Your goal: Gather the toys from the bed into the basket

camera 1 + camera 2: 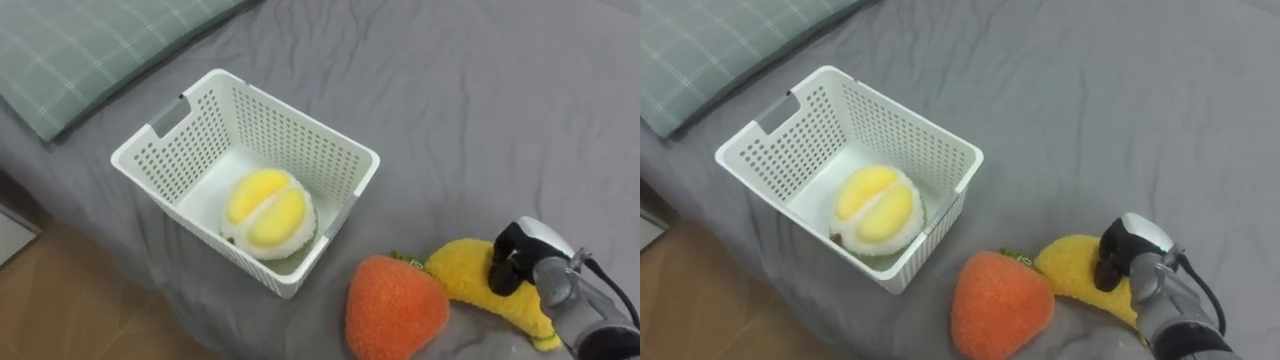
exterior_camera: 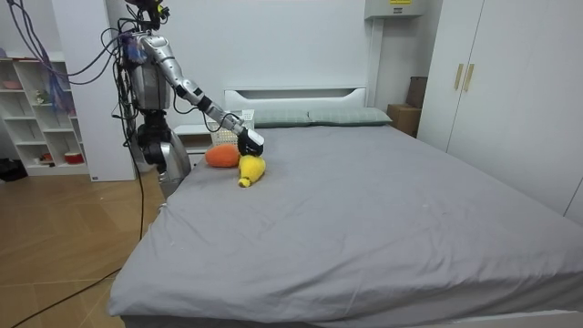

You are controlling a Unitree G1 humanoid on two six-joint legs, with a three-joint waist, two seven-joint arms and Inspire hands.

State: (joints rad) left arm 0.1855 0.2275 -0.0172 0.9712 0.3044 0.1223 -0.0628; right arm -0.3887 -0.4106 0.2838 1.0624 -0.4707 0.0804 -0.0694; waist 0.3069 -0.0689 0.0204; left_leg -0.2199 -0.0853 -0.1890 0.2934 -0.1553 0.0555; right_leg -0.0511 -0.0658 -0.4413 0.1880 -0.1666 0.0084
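Three toys: two lie on the bed by the fingers, one in the basket.
Right hand (image 1: 527, 248): reaches out over the grey bed (image 1: 480, 100), its fingers (image 1: 504, 271) bent down onto the yellow toy. I cannot tell whether they close round it.
Yellow banana-shaped plush toy (image 1: 462, 272): directly under the fingers, lying on the bed cover.
Orange strawberry-shaped plush toy (image 1: 395, 308): just left of the fingers, touching the yellow toy, near the bed's edge.
White perforated plastic basket (image 1: 290, 140): well to the left of the fingers and farther out, standing upright on the bed with a handle slot in its end wall.
Round yellow-and-white plush fruit (image 1: 267, 212): inside the basket, in the corner nearest the fingers.
Green checked pillow (image 1: 90, 50): far left of the fingers, beyond the basket.
Wooden floor (image 1: 90, 310): below the bed's edge, left of the fingers.
Robot: stands at the bedside near the headboard end, right arm stretched over the mattress.
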